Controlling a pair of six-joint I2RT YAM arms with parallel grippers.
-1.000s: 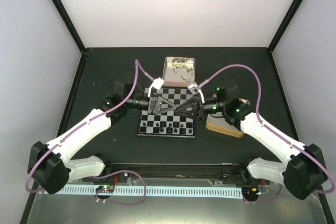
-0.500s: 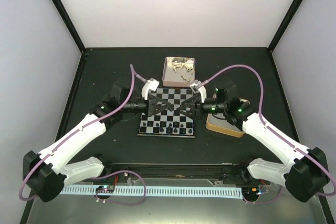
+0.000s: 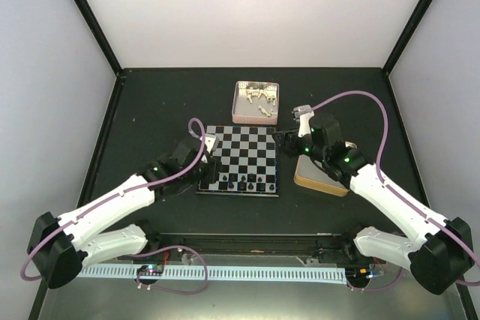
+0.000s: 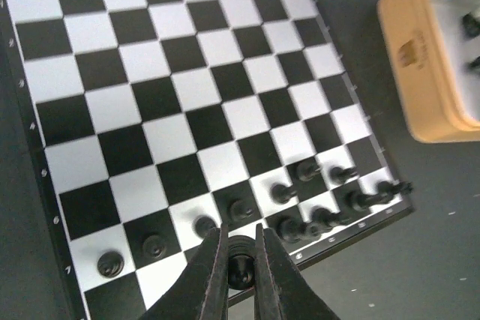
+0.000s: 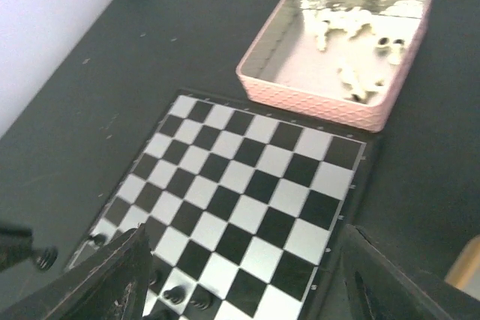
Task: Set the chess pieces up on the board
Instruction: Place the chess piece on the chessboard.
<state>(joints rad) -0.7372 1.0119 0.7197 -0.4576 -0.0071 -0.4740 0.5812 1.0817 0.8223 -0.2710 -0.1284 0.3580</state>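
the board [image 3: 244, 148] lies flat in the middle of the dark table [image 3: 150, 110], between the two arms. its far rows are bare squares. the black pieces [image 4: 281, 192] stand only in the two rows nearest the robot: a line of them along the second row, and a tighter cluster in the nearest row toward the near right corner.

one more black piece [image 4: 240, 269] is pinched in the left gripper [image 4: 240, 234], its fingers pressed close against the piece's sides. it sits at the near edge of the board, left of that cluster and toward the near left corner. it seems to hang over the nearest row, but i cannot tell whether its foot touches the square.

the white pieces [image 5: 352, 73] lie tumbled on their sides inside a pink tin [image 5: 315, 103], which sits just beyond the far edge of the board, toward its right half. a tan tin [image 4: 420, 73] rests on the table just right of the board's near right corner. a few dark pieces show inside it at the edge of the left wrist view, too blurred to tell apart.

the right gripper [image 5: 246, 241] hovers by the right edge of the board, over its far half. its fingers are spread wide with nothing between them, and the checks and the pink tin show through the gap in its own wrist view.
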